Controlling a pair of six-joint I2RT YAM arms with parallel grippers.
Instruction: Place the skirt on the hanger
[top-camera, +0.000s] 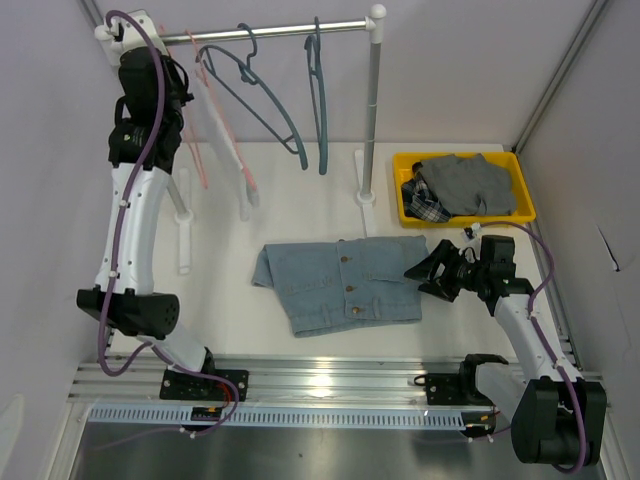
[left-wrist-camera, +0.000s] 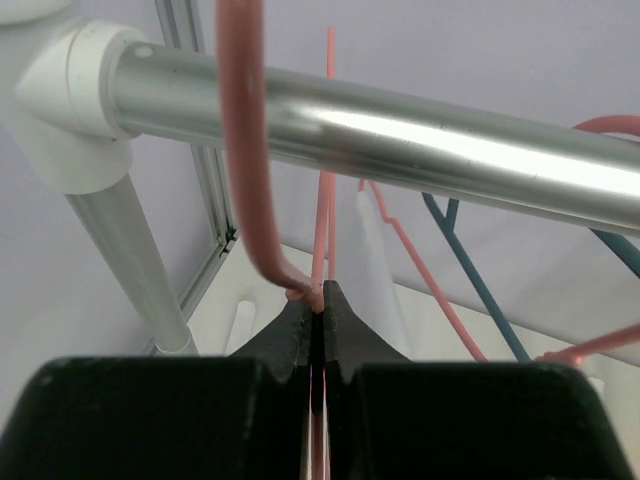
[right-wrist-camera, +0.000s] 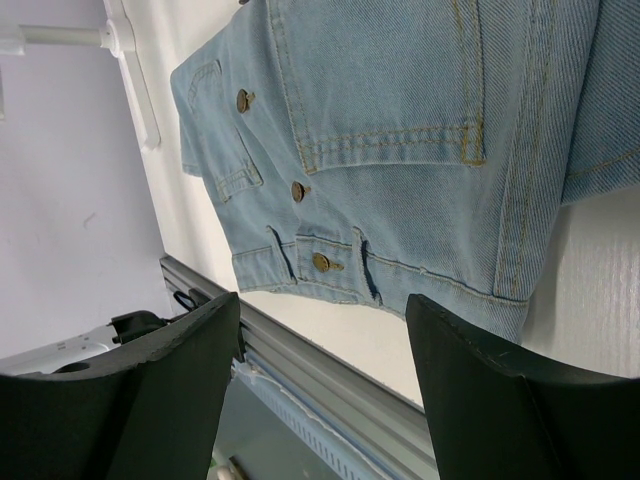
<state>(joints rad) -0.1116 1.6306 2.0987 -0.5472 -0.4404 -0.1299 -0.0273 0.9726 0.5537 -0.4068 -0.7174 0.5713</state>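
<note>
A light blue denim skirt (top-camera: 340, 280) with brass buttons lies flat on the white table; it fills the top of the right wrist view (right-wrist-camera: 400, 130). My right gripper (top-camera: 432, 272) is open and empty, just right of the skirt's right edge. A pink hanger (top-camera: 215, 120) hangs at the left end of the metal rail (top-camera: 270, 32). My left gripper (top-camera: 178, 88) is raised at the rail and shut on the pink hanger's neck (left-wrist-camera: 320, 250), just under its hook (left-wrist-camera: 245, 150).
Two blue-grey hangers (top-camera: 262, 95) (top-camera: 318, 90) hang further right on the rail. The rack's post (top-camera: 372, 110) stands behind the skirt. A yellow bin (top-camera: 510, 165) at the back right holds grey and plaid clothes. A metal rail edge (right-wrist-camera: 330, 380) runs along the table's front.
</note>
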